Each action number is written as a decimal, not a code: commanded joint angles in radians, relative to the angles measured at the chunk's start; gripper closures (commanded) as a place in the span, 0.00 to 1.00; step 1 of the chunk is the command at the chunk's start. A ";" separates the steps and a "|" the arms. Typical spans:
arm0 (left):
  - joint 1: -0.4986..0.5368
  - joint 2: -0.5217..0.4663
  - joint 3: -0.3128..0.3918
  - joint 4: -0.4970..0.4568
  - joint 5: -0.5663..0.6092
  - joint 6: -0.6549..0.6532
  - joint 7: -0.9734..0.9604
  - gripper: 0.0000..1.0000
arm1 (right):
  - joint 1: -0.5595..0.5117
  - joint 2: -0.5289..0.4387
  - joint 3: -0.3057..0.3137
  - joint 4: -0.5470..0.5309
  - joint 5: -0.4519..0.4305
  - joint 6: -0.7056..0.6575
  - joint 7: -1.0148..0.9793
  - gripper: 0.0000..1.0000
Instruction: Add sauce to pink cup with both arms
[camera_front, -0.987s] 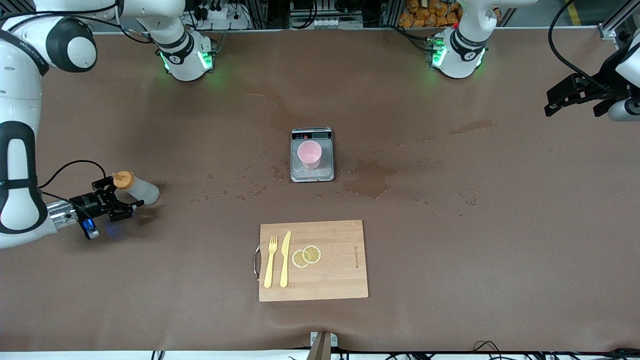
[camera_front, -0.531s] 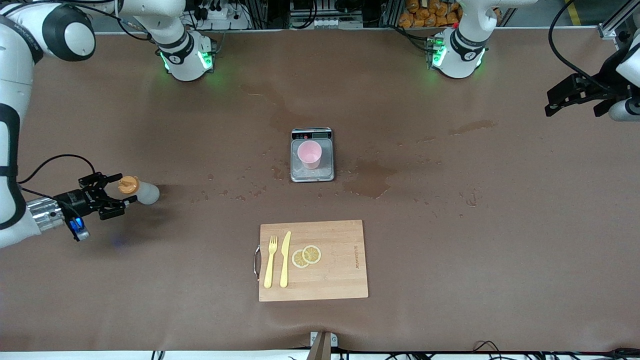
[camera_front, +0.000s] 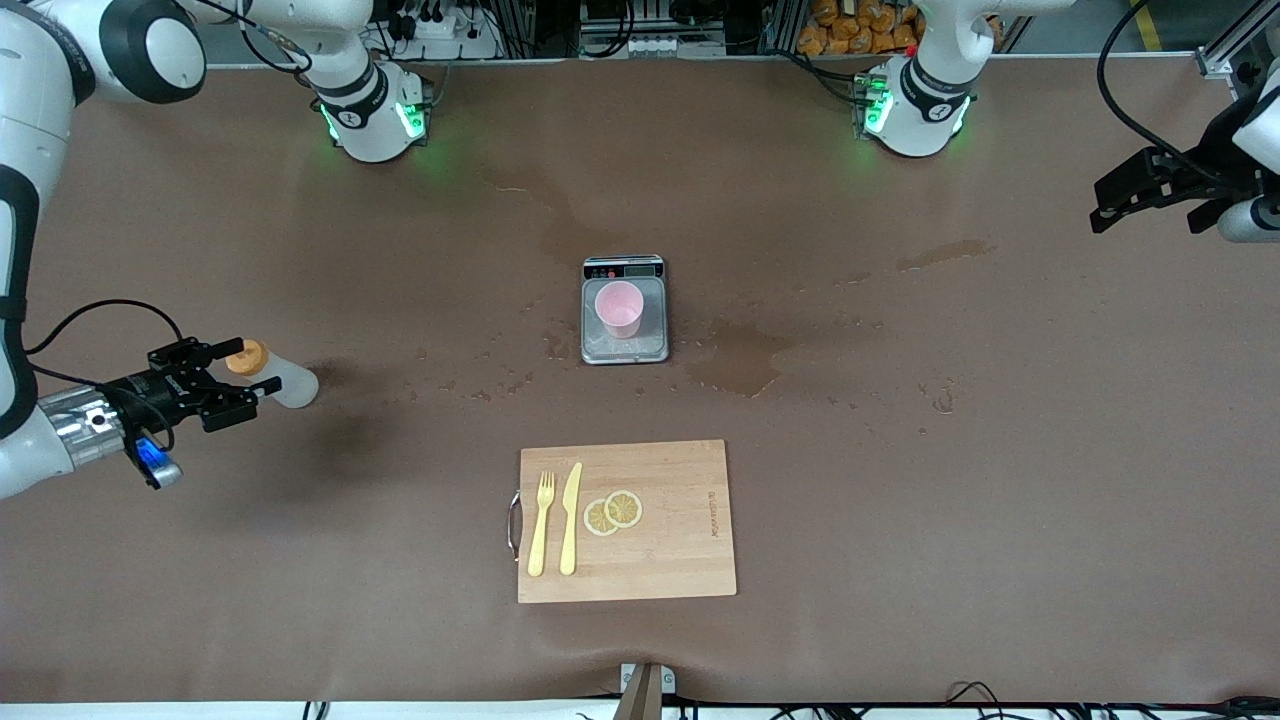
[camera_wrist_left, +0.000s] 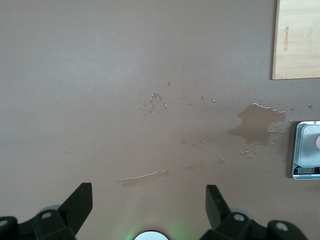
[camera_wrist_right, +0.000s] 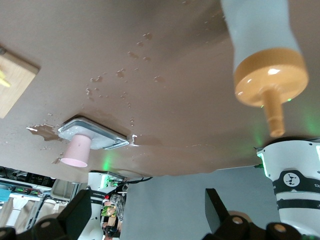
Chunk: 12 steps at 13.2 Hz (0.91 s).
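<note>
The sauce bottle (camera_front: 285, 382) stands upright on the table near the right arm's end, orange cap and nozzle on top; the right wrist view shows the bottle (camera_wrist_right: 260, 30) too. My right gripper (camera_front: 250, 366) is open beside its cap, up in the air, with nothing between the fingers (camera_wrist_right: 147, 210). The pink cup (camera_front: 620, 308) stands on a small scale (camera_front: 625, 348) at the table's middle, and the cup (camera_wrist_right: 77, 152) also appears in the right wrist view. My left gripper (camera_front: 1130, 190) waits open and empty over the left arm's end of the table (camera_wrist_left: 149, 200).
A wooden cutting board (camera_front: 680, 560) lies nearer to the front camera than the scale, with a yellow fork (camera_front: 541, 525), a knife (camera_front: 571, 518) and lemon slices (camera_front: 613, 512) on it. Wet stains (camera_front: 740, 360) mark the brown table beside the scale.
My right gripper has risen well up by the sauce bottle. The bottle stays standing. The left arm has not moved.
</note>
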 joint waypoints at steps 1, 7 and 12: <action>0.004 -0.006 -0.004 0.011 -0.024 -0.013 0.005 0.00 | 0.096 -0.068 0.005 0.020 -0.100 0.012 0.024 0.00; 0.002 -0.003 -0.006 0.012 -0.024 -0.013 -0.001 0.00 | 0.247 -0.205 0.008 0.006 -0.309 0.118 0.018 0.00; 0.006 0.000 -0.004 0.009 -0.024 -0.013 -0.004 0.00 | 0.311 -0.445 0.008 -0.317 -0.401 0.370 0.000 0.00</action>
